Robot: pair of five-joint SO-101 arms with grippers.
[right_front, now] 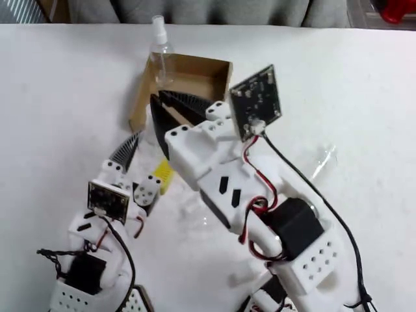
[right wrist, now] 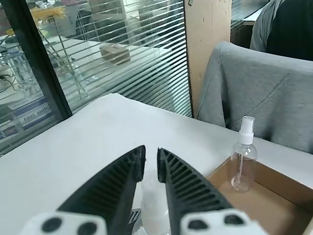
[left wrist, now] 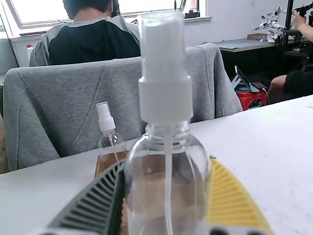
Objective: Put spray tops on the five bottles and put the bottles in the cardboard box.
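My left gripper (right_front: pixel 148 156) (left wrist: pixel 166 169) is shut on a clear bottle (left wrist: pixel 166 186) that stands upright with a white spray top (left wrist: pixel 164 73) on it, between the grey and the yellow finger. Just above that top my right gripper (right_front: pixel 159 104) (right wrist: pixel 151 152) hovers, its black fingers (right wrist: pixel 178 181) drawn together to a narrow slit with nothing held; the spray top (right wrist: pixel 152 200) shows below them. Beyond both stands the cardboard box (right_front: pixel 195 71) (right wrist: pixel 274 196). In its far corner is a second capped bottle (right_front: pixel 159 45) (left wrist: pixel 108 134) (right wrist: pixel 243 156).
A faint clear bottle (right_front: pixel 323 161) lies on the white table (right_front: pixel 65 97) to the right of the right arm. Grey padded chair backs (left wrist: pixel 58 107) line the table's far edge. The table's left and far right are bare.
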